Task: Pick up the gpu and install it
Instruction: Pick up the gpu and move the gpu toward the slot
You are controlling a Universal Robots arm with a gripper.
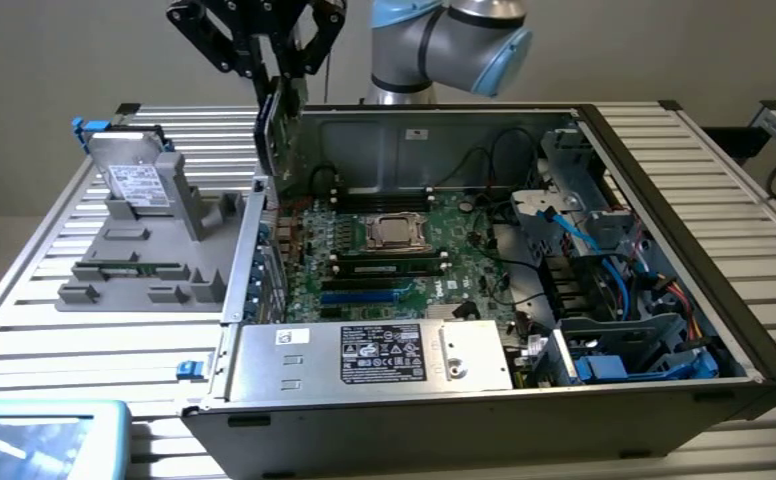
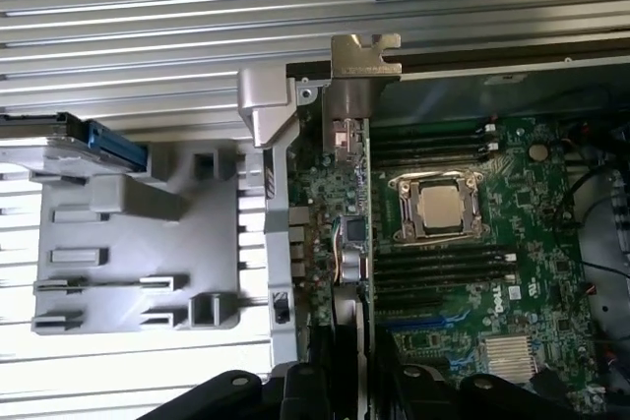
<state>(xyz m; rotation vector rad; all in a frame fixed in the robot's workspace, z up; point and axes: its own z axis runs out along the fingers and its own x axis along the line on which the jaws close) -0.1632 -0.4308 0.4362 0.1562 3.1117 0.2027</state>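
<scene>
Fingers [image 1: 237,56] partly closed, clamped on the top edge of the gpu [image 1: 279,130], one finger each side of the card. Gripper [image 1: 281,75] sat at the upper left of the exterior view, pointing down, with the grey-and-blue robot arm [image 1: 442,40] at top centre behind it.

Gpu hung upright, on edge, over the rear left corner of the open computer case [image 1: 655,190]. Its lower end was down at the rim of the case wall; could not tell if it touched. Card was not seated in a slot.

Wrist view looked straight down the card: gpu [image 2: 352,125] edge-on, with its silver bracket at the case's rear wall by the port block. The thin card body ran back to the gripper [image 2: 354,395] between the black fingers [image 2: 300,390], along the edge of the motherboard [image 2: 492,272].

In the exterior view, inside the case:
- green motherboard [image 1: 402,270] at centre frame
- silver CPU in its socket [image 1: 395,232] on it
- power supply [image 1: 375,355] with black label at lower centre
- blue cables and drive bays at right

Grey fixture tray [image 1: 148,265] lay at the exterior view's left, just beside the case, on the slatted table [image 1: 41,340]. A grey drive [image 1: 135,180] stood tilted at the back of the tray and a memory stick [image 1: 128,270] lay in a slot near the front. Teal-edged object [image 1: 41,440] in the lower left corner
</scene>
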